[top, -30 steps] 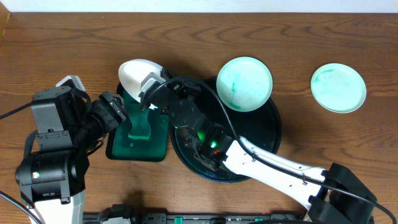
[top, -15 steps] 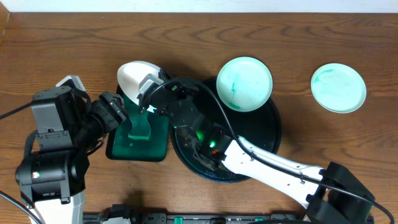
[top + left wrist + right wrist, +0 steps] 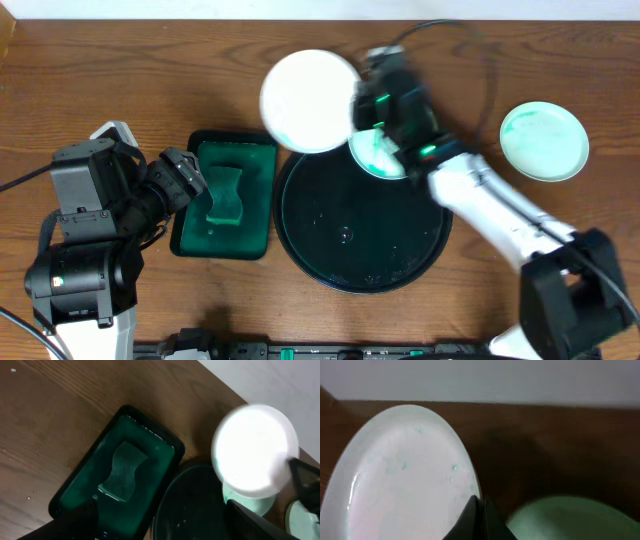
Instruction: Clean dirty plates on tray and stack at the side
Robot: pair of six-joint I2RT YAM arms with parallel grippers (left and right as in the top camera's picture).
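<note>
Right arm (image 3: 490,200) outstretched, plate (image 3: 308,100) aloft

Robot lab setup, wood-grain table (image 3: 100,60), plain white wall (image 3: 280,380), bench-mounted arm (image 3: 85,230) w/ loose cable (image 3: 22,178)

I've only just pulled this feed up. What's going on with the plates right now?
The right gripper is shut on the rim of a white plate, holding it up behind the black tray. The plate's face looks nearly clean, with a few droplets. A smeared plate sits at the tray's back edge, partly under that arm. A second smeared plate lies on the table to the right. The left gripper is open and empty beside the green tray holding the sponge.
</note>
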